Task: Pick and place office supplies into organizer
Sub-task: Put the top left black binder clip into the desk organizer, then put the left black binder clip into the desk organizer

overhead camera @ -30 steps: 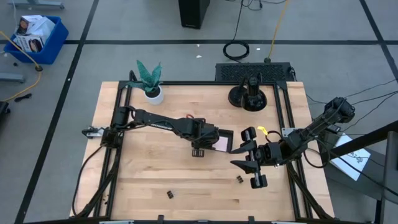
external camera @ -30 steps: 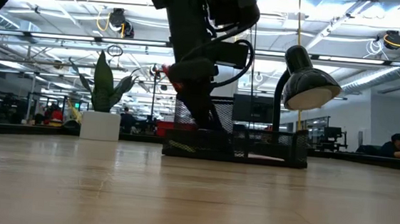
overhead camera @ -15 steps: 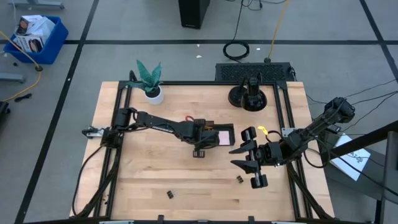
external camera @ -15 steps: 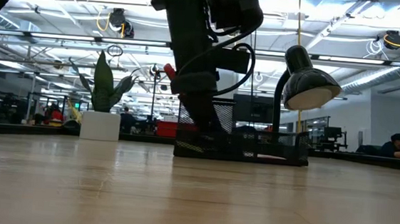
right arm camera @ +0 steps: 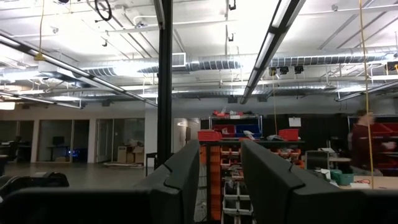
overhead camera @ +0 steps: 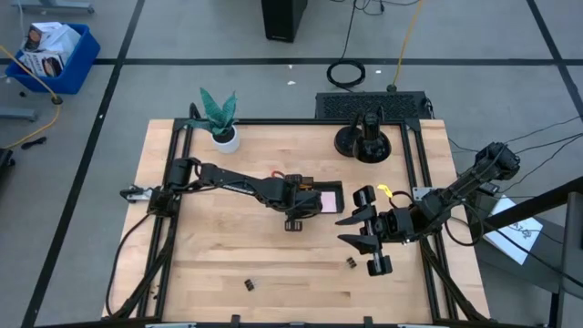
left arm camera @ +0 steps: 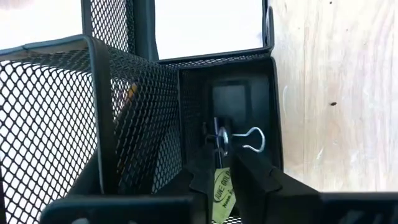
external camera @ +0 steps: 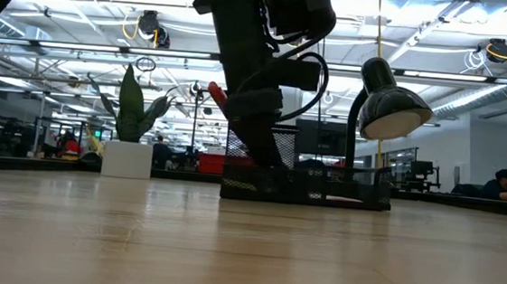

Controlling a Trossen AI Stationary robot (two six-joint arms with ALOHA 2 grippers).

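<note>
Currently the left tool (left arm camera: 222, 163) hangs directly above the organizer (overhead camera: 339, 189), pointed down into one of its small mesh-walled compartments. A binder clip (left arm camera: 231, 140) sits right at the tip of this tool, with its wire handle turned to one side. Whether the tool is grasping the clip or has let it go cannot be told from these views. The position over the compartment mouth suggests a drop-in placement: the mesh walls would contain the clip and stop it from sliding away.

Through the mesh of the neighbouring compartment an orange shaft (left arm camera: 129, 99) leans upright, probably a pencil already stowed. A pink sticky-note pad (overhead camera: 323, 202) lies flat in the wide section of the organizer.

The right tool (overhead camera: 369, 239) waits beside the organizer, raised off the counter (overhead camera: 209, 246). Its jaws stand apart and hold nothing. It faces out toward the room, which keeps it clear of the left arm's working space.

Items outside the organizer:
- One loose clip (overhead camera: 350, 263) lies on the counter near the organizer, below the right tool.
- A second loose clip (overhead camera: 248, 285) lies well apart from the organizer, toward the counter's front edge.
- A small yellow tag sits on the right arm's cable.

By this judgement, the task is partly complete.
</note>
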